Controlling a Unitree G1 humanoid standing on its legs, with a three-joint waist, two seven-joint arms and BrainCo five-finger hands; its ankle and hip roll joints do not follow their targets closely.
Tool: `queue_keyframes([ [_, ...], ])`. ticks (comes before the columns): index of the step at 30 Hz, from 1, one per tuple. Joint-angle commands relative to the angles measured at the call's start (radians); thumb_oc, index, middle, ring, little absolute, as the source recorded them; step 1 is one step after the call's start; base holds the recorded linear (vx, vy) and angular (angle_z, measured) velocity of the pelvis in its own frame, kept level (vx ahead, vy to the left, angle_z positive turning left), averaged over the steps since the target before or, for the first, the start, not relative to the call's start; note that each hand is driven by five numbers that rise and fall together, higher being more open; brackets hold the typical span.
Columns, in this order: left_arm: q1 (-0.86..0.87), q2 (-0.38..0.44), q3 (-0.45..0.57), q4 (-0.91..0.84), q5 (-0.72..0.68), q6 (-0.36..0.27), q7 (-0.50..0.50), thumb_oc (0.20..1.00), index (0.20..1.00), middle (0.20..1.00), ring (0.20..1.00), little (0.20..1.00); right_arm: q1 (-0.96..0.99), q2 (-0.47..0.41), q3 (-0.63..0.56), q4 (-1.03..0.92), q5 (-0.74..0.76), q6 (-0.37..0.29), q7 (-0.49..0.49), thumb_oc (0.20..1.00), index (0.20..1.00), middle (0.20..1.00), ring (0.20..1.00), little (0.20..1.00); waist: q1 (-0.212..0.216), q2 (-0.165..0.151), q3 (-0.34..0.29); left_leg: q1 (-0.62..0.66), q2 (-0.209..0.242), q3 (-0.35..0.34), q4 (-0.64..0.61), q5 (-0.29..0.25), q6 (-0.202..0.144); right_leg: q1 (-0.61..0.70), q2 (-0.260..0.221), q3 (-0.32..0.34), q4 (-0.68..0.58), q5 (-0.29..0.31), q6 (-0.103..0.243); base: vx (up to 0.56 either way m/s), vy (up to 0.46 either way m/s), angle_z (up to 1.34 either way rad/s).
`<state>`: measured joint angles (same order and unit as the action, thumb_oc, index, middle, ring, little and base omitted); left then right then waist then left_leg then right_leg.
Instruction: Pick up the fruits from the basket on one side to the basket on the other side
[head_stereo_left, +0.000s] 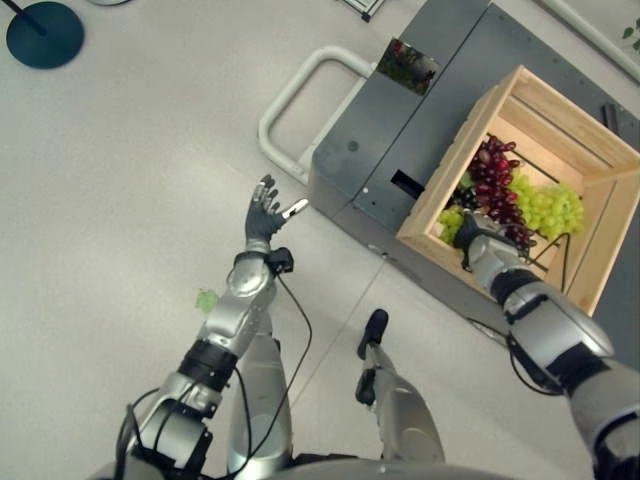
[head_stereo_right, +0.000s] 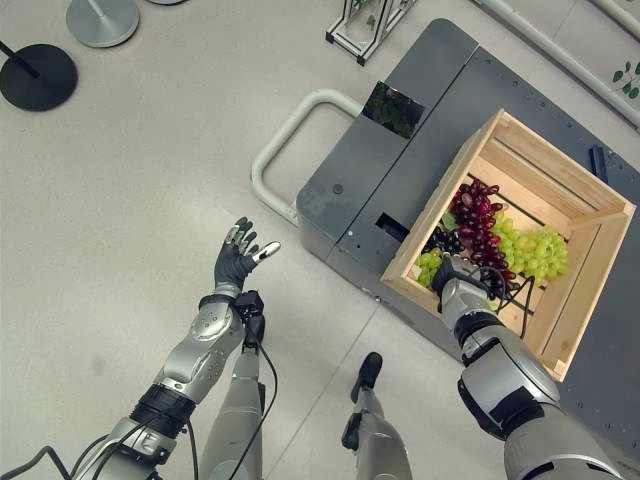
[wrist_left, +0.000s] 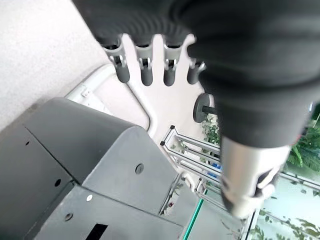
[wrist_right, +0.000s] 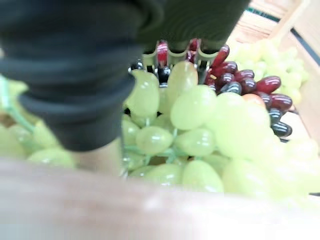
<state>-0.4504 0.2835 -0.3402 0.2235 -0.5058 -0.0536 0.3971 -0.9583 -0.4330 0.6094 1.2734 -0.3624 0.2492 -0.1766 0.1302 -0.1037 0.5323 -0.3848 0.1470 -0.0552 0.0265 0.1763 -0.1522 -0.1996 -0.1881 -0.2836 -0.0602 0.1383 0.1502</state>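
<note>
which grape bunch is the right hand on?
The green bunch at the crate's near corner; right hand is on it. Red and other green bunches lie farther in.

- Wooden crate (head_stereo_right: 590, 260) – pale slatted box serving as the fruit basket, open top, sits on a grey platform (head_stereo_right: 400, 150), turned corner-on to the robot.
- Red grapes (head_stereo_right: 478, 222) – dark red bunch, long, lying roughly down the crate's middle.
- Green grapes, far bunch (head_stereo_right: 535, 250) – pale yellow-green, just beside the red bunch, on the side toward the crate's right wall.
- Green grapes, near bunch (wrist_right: 200, 125) – at the crate's near wall, touching red and dark grapes; round glossy berries on thin green stems.
- Dark grapes (head_stereo_right: 447, 240) – small blackish cluster btwn near green bunch and red bunch.
- All fruit in this one crate, resting on its floor.
</note>
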Motion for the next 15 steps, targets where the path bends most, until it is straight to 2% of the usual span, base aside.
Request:
queue_keyframes([
  [1, -0.049, -0.032, -0.039, -0.082, 0.007, -0.047, 0.0, 1.0, 1.0, 1.0, 1.0, 1.0, 0.033, 0.085, 0.041, 0.014, -0.005, -0.026, 0.038, 0.438, 0.438, 0.438, 0.438, 0.438, 0.027, 0.044, -0.012, -0.057, -0.034, 0.001, 0.057, -0.088, 0.016, -0.051, -0.071, 0.047, 0.18, -0.207, 0.046, 0.0, 0.0, 0.0],
  [2, -0.059, -0.031, -0.052, -0.078, 0.018, -0.042, -0.003, 1.0, 1.0, 1.0, 1.0, 1.0, 0.042, 0.097, 0.032, 0.015, -0.004, -0.026, 0.029, 0.2, 0.2, 0.2, 0.2, 0.2, 0.025, 0.051, -0.012, -0.057, -0.036, 0.0, 0.059, -0.088, 0.016, -0.051, -0.072, 0.048, 0.18, -0.208, 0.046, 0.0, 0.0, 0.0],
  [8, -0.115, 0.042, -0.131, -0.118, 0.102, -0.014, -0.098, 1.0, 1.0, 1.0, 1.0, 1.0, 0.08, 0.105, 0.004, -0.002, 0.044, -0.048, 0.021, 0.2, 0.2, 0.2, 0.2, 0.2, 0.016, 0.072, -0.012, -0.058, -0.038, 0.002, 0.057, -0.085, 0.016, -0.055, -0.073, 0.05, 0.176, -0.205, 0.048, 0.0, 0.0, 0.0],
  [15, -0.178, 0.047, -0.213, -0.109, 0.132, -0.006, -0.142, 1.0, 1.0, 1.0, 1.0, 1.0, 0.095, 0.1, -0.019, -0.002, 0.093, -0.064, 0.008, 0.2, 0.2, 0.2, 0.2, 0.2, -0.001, 0.082, -0.012, -0.06, -0.037, 0.008, 0.062, -0.086, 0.017, -0.065, -0.076, 0.057, 0.179, -0.205, 0.046, 0.0, 0.005, 0.0],
])
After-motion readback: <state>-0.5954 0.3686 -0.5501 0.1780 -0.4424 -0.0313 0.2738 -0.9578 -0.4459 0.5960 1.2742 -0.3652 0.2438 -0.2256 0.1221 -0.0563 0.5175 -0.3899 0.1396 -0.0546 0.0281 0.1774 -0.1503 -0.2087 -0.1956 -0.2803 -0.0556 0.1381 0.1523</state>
